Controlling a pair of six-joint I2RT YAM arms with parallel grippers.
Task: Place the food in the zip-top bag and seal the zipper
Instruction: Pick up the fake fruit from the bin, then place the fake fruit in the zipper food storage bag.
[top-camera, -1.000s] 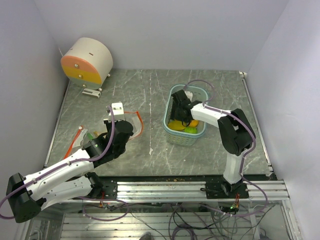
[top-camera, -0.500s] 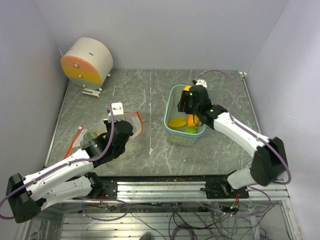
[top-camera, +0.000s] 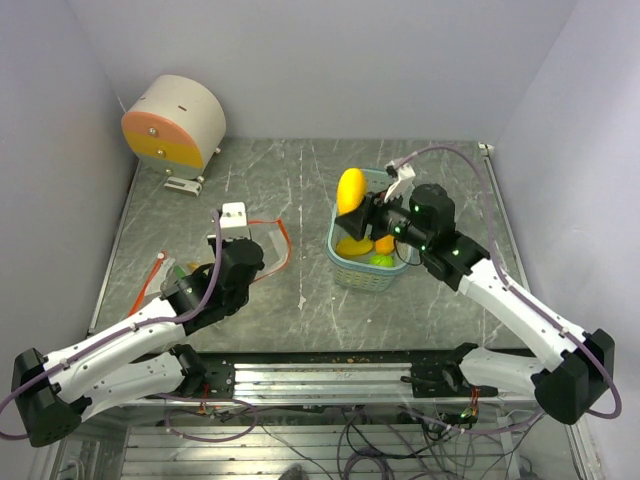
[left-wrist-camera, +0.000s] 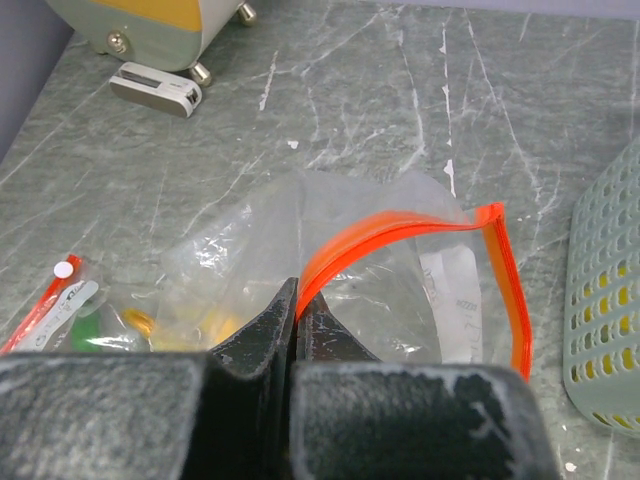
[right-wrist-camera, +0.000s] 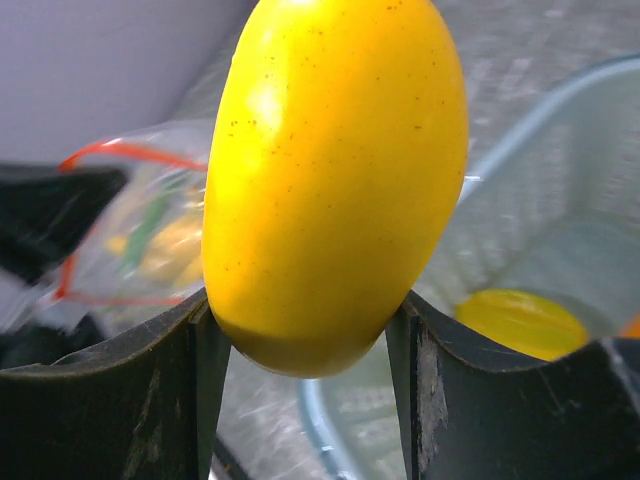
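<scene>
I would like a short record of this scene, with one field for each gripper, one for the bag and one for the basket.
left gripper: shut on red-orange zipper strip
clear plastic bag: lying on the table, mouth open
right gripper: shut on yellow oval toy fruit, held above the basket's left rim
pale teal slotted basket: holds yellow piece, orange piece, green piece

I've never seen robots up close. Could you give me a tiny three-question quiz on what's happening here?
1. True or false: the right gripper is empty.
2. The left gripper pinches: A a banana; B the bag's zipper strip; C a pepper.
3. Fill in: more fruit lies in the teal ____.
Key: 1 false, it grips a yellow fruit. 2 B. 3 basket.
</scene>
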